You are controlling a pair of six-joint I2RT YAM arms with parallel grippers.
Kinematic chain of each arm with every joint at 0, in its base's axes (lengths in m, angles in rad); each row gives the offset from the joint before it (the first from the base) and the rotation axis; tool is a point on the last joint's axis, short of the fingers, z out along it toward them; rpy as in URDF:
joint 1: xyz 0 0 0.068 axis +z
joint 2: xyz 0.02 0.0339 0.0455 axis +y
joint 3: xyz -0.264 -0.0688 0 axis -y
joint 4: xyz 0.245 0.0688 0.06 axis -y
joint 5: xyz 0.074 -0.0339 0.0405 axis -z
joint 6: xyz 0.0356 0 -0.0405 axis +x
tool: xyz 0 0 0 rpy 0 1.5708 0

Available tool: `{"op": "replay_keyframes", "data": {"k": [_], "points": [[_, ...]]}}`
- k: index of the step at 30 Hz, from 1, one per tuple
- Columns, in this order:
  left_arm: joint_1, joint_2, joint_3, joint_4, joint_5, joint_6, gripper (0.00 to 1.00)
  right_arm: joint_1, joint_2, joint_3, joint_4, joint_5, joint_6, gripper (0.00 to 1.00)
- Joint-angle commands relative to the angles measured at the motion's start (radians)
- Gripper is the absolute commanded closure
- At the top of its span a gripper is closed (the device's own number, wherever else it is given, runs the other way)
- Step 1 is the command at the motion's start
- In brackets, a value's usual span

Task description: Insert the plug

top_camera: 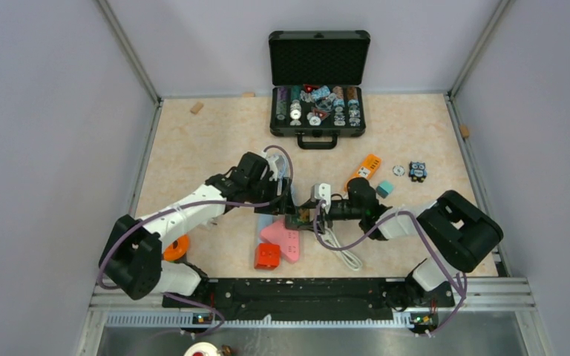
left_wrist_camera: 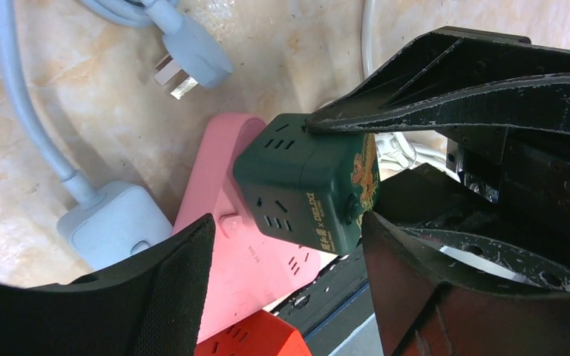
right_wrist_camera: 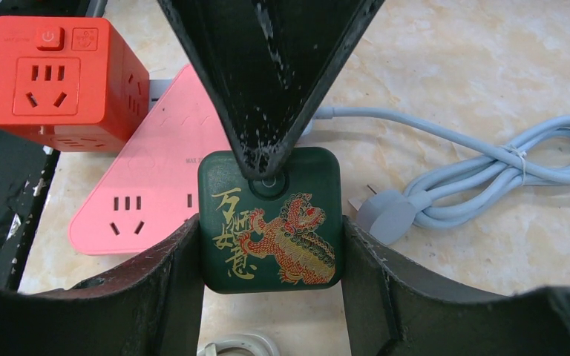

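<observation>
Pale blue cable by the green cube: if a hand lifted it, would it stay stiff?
Probably floppy: the cable lies in soft curves with tied loops, so it would likely sag and trail. Its plug looks rigid and flat-sided, so it probably won't roll.

The socket cube (right_wrist_camera: 269, 222) is dark green with gold script and a red-gold lion; the power strip (right_wrist_camera: 145, 200) is pink.

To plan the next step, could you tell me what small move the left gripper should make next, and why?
Probably finish closing the left gripper on the dark green cube socket: the right gripper clamps the cube, which already sits between the left gripper's fingers.
</observation>
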Motion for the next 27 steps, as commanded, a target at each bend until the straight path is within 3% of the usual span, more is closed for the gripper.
{"op": "replay_keyframes", "data": {"k": [1, 15, 27], "points": [[-0.020, 0.029, 0.016, 0.066, -0.001, -0.014, 0.30, 0.024, 0.053, -0.002, -0.158, 0.102, -0.017, 1.00], [-0.054, 0.061, -0.036, -0.016, -0.151, -0.024, 0.60, 0.080, 0.082, 0.023, -0.203, 0.199, 0.023, 1.00], [-0.059, 0.056, -0.094, -0.052, -0.253, -0.050, 0.63, 0.197, 0.170, 0.081, -0.286, 0.387, 0.039, 1.00]]}}
